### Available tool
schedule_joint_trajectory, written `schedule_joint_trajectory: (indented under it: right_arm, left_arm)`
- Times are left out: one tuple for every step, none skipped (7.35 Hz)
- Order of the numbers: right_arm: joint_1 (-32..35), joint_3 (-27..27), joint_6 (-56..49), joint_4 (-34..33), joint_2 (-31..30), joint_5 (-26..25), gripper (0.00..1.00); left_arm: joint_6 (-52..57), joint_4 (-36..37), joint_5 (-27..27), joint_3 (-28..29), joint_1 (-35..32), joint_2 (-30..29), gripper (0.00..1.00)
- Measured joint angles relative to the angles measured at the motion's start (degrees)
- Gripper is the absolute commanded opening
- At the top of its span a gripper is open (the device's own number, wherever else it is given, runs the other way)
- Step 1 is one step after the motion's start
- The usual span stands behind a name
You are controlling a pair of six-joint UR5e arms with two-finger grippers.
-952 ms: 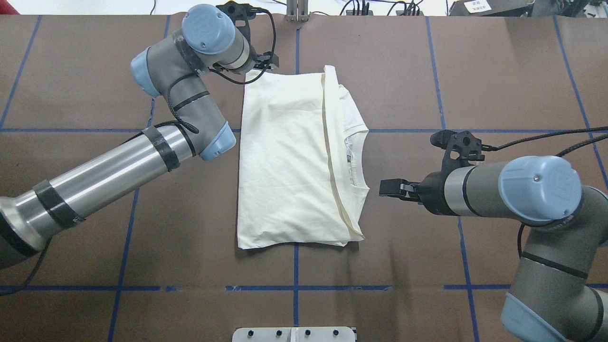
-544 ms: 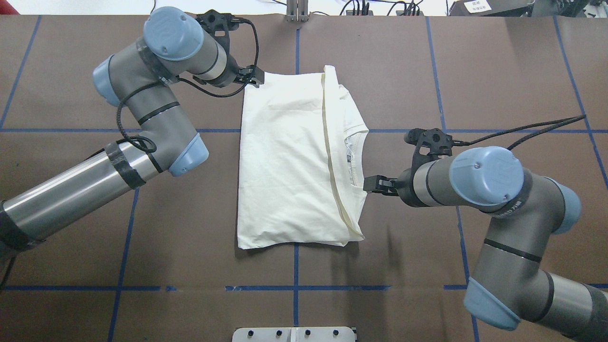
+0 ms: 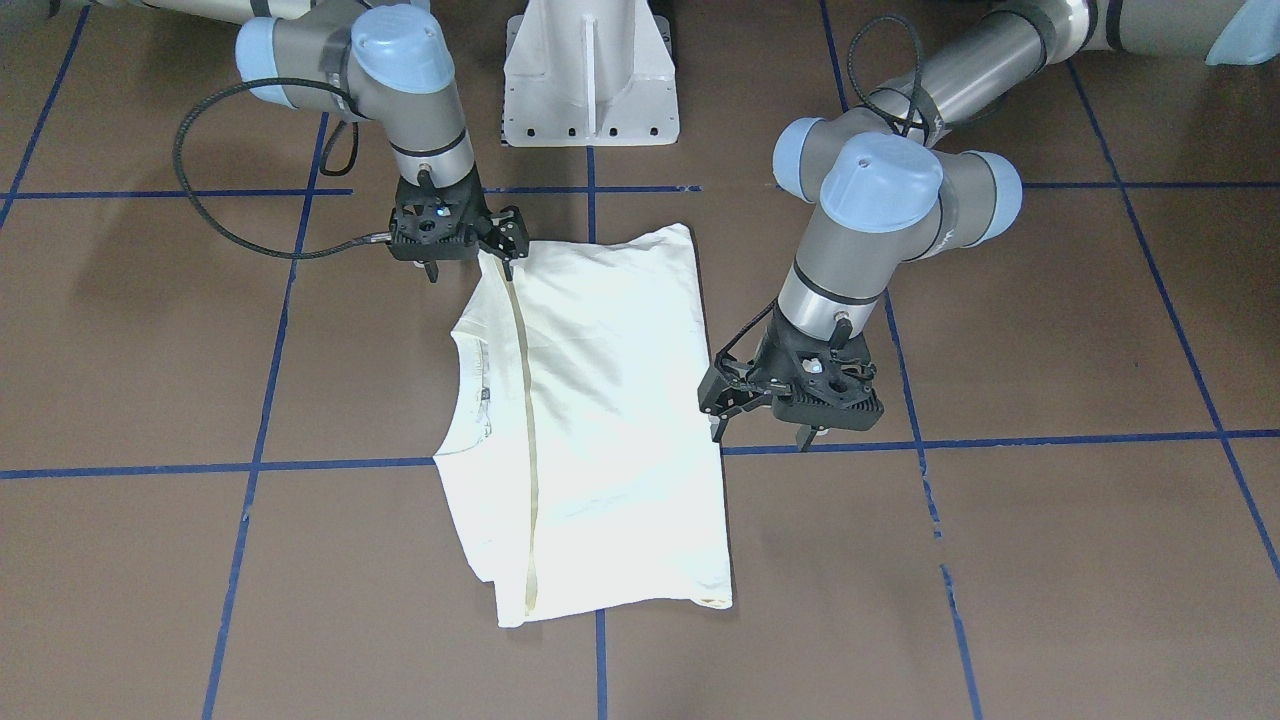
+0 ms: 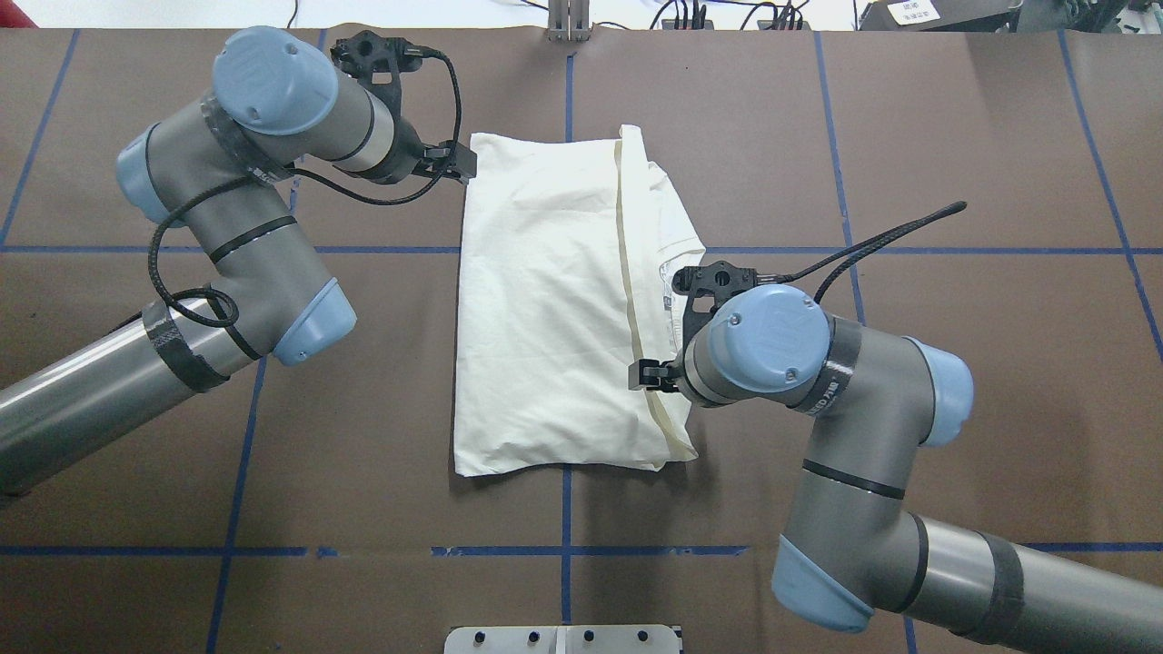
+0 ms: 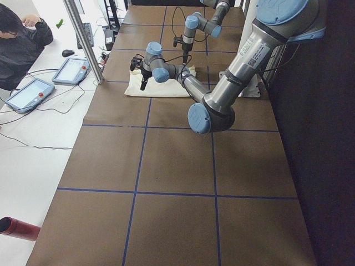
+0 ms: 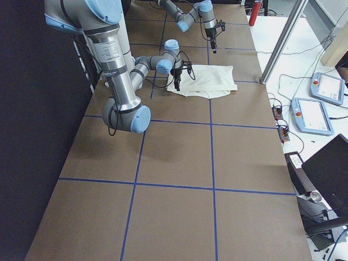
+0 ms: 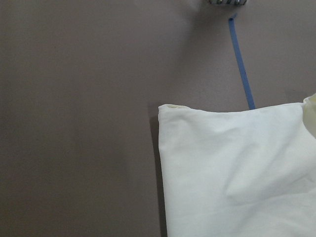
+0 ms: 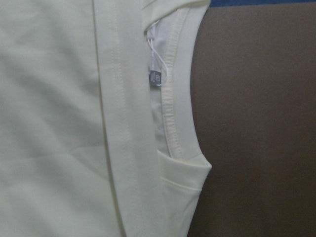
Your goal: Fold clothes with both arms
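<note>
The clothes are one cream shirt (image 4: 554, 309), folded into a rectangle on the brown table, plain side up. Its collar and grey label (image 8: 155, 77) show along the right edge. My left gripper (image 4: 459, 162) hovers open just off the shirt's far left corner (image 7: 170, 111). In the front-facing view the left gripper (image 3: 760, 432) points down, jaws spread and empty. My right gripper (image 4: 645, 374) is over the shirt's right edge, near the collar. From the front the right gripper (image 3: 470, 265) is also open, one finger above the shirt's near corner. Neither wrist view shows fingers.
The white pedestal base (image 3: 590, 70) stands at the robot's side of the table, and a metal plate (image 4: 563, 639) lies at the near edge. Blue tape lines (image 4: 563, 518) cross the brown mat. A person (image 5: 22, 33) and tablets (image 5: 69, 69) are at a side table.
The right gripper moved left from beside the shirt to over its collar edge. The left gripper shifted left and nearer along the far edge to the shirt's corner. The shirt has not moved.
</note>
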Motion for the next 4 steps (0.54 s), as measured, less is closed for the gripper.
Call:
schedule_joint_trajectory:
  right_arm:
    - [-0.9,-1.2,-0.6,-0.9,0.7,-0.2,1.00]
    - [-1.5,-1.7,-1.7,-2.2,1.0,-0.2,1.00]
    - [-1.9,-1.9,-2.8,-3.3,1.0,0.1,1.00]
    - [-2.0,-2.1,-3.4,-3.8,0.9,0.5,1.00]
  left_arm:
    - [0.0,0.0,0.0,-0.1,0.0,0.1,1.00]
    - [0.0,-0.1,-0.1,-0.2,0.1,0.2,1.00]
    - [-0.1,-0.2,-0.1,-0.2,0.1,0.2,1.00]
    - [-0.1,-0.4,-0.1,-0.2,0.2,0.2,1.00]
